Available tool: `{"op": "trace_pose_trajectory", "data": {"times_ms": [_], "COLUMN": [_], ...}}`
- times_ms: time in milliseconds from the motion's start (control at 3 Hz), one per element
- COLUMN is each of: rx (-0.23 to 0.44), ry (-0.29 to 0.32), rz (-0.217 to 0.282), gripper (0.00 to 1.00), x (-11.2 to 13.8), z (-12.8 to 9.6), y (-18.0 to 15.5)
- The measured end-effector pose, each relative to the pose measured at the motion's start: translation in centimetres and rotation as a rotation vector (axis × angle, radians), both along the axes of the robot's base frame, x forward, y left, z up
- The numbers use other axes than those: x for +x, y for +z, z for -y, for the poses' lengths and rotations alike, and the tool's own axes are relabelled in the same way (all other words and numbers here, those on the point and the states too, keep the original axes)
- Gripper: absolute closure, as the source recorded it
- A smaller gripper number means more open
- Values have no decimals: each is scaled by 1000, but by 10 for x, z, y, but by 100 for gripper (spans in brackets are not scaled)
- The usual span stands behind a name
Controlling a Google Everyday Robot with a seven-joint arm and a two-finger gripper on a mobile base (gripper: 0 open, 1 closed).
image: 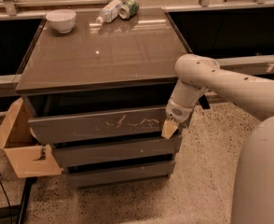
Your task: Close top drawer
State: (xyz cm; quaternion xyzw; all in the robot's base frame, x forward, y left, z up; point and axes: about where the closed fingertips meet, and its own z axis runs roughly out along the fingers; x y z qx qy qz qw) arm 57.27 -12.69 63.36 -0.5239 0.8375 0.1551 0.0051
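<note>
The gripper (169,128) presses its tan tip against the right end of the top drawer (95,125). Whether it is spread or pressed together cannot be told. The drawer stretches leftward from the gripper, standing a little way out from under the bench (104,55), with pale scratches (134,122) just left of the contact. Two plain drawer fronts (116,151) sit below the gripper. Well behind it, up and left, a white bowl (61,20), a toppled bottle (108,11) and a green can (129,8) rest on the bench; their labels are unreadable.
</note>
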Motion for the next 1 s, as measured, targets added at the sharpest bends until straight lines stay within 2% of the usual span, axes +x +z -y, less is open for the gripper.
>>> {"op": "trace_pose_trajectory", "data": {"times_ms": [333, 667, 1000], "rx": [-6, -12, 0], "ry": [8, 30, 27], "rz": [36, 85, 69], "gripper": [100, 100, 100], "x": [19, 45, 38], "z": [-13, -36, -34], "y": [8, 27, 22]}}
